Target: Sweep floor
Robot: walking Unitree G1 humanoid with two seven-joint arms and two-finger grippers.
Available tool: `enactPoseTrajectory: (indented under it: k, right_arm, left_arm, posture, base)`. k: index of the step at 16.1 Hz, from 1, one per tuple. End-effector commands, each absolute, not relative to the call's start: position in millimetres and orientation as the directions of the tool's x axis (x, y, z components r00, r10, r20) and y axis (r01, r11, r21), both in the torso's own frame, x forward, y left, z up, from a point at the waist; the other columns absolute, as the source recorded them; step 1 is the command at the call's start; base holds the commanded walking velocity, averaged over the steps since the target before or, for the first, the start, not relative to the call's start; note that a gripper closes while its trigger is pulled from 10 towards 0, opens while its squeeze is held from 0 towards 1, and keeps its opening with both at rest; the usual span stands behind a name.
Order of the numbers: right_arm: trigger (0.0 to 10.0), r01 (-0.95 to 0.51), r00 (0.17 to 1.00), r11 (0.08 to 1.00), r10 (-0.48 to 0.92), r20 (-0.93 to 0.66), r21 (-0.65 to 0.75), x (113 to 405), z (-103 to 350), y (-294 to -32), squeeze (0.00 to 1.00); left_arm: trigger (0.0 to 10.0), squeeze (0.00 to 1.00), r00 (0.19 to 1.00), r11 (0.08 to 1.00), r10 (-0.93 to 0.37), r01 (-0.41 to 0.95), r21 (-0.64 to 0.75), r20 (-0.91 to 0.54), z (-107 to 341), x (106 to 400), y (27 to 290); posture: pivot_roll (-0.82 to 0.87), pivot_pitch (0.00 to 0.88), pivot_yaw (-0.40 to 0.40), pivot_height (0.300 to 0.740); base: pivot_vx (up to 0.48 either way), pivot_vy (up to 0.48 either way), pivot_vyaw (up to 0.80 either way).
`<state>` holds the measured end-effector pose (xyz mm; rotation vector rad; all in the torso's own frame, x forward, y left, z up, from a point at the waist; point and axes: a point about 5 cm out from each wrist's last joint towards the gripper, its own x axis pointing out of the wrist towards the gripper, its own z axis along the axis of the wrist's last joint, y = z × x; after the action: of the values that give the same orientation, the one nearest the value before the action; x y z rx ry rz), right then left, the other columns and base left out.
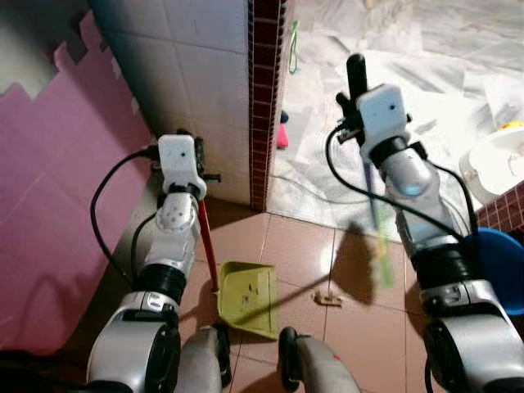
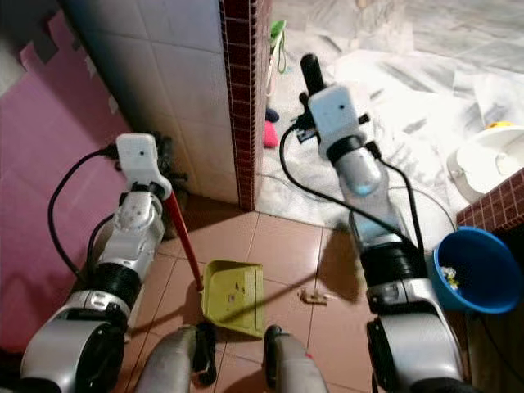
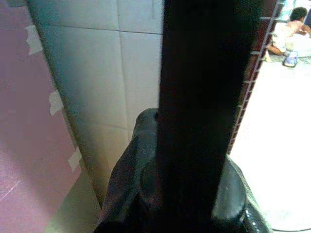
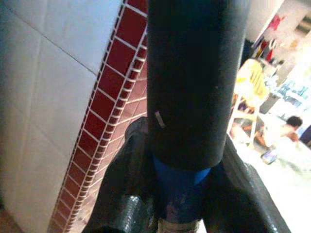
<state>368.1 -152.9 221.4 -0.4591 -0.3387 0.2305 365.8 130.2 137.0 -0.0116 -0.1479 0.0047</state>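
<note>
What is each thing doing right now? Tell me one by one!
Left gripper: shut on the dustpan handle.
Right gripper: shut on the broom handle.
Dustpan: flat on the floor, specks inside.
Broom: held upright, blurred.
Scrap: lying on the tile beside the dustpan.
Blue bowl: upright, bits inside.

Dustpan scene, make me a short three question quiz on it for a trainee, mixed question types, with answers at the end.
1. True or false: the dustpan rests on the white marble floor.
2. Which gripper holds the dustpan's red handle? A) left B) right C) neither
3. Fill in: the debris lies on the brown tiles between the dustpan and the ____ bucket.

Key
1. False: it sits on the brown tiles.
2. A: the left gripper holds it; the right gripper is shut on the broom.
3. Blue.
</note>
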Motion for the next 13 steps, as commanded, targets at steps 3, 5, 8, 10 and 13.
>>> enactPoseTrajectory:
  k: [3, 5, 8, 10, 13]
  right_arm:
    - [10.0, -0.154, 0.907, 0.863, 0.317, 0.277, -0.482, 365.8, 223.6, -145.3, 0.0]
    - [10.0, -0.167, 0.924, 0.866, 0.304, 0.231, -0.472, 363.7, 214.1, -147.3, 0.0]
    - [10.0, -0.145, 0.964, 0.876, 0.231, 0.136, -0.46, 355.1, 190.4, -157.1, 0.0]
    - [10.0, -0.102, 0.987, 0.892, 0.147, 0.071, -0.44, 351.1, 178.1, -170.0, 0.0]
    - [10.0, -0.072, 0.997, 0.926, 0.076, -0.004, -0.37, 346.6, 168.7, -177.8, 0.0]
  left_arm:
    - [10.0, 0.0, 0.976, 0.997, -0.004, -0.012, 0.074, 0.216, 145.2, 367.5, 136.1]
    - [10.0, 0.0, 0.971, 0.993, -0.012, -0.016, 0.116, 0.238, 147.2, 368.3, 137.6]
    - [10.0, 0.0, 0.967, 0.992, 0.005, -0.037, 0.122, 0.256, 152.7, 373.1, 140.0]
    - [10.0, 0.0, 0.965, 0.991, -0.005, -0.031, 0.129, 0.264, 154.5, 375.0, 136.1]
    - [10.0, 0.0, 0.963, 0.992, -0.006, -0.028, 0.122, 0.271, 152.6, 374.8, 126.8]
  posture:
    - [-0.1, 0.099, -0.005, 0.74]
    - [-0.11, 0.108, -0.009, 0.74]
    - [-0.14, 0.135, -0.017, 0.74]
    - [-0.16, 0.151, -0.016, 0.74]
    - [-0.18, 0.17, -0.015, 0.74]
  base:
    - [0.0, 0.0, 0.0]
    - [0.0, 0.0, 0.0]
    - [0.0, 0.0, 0.0]
    - [0.0, 0.0, 0.0]
    - [0.0, 0.0, 0.0]
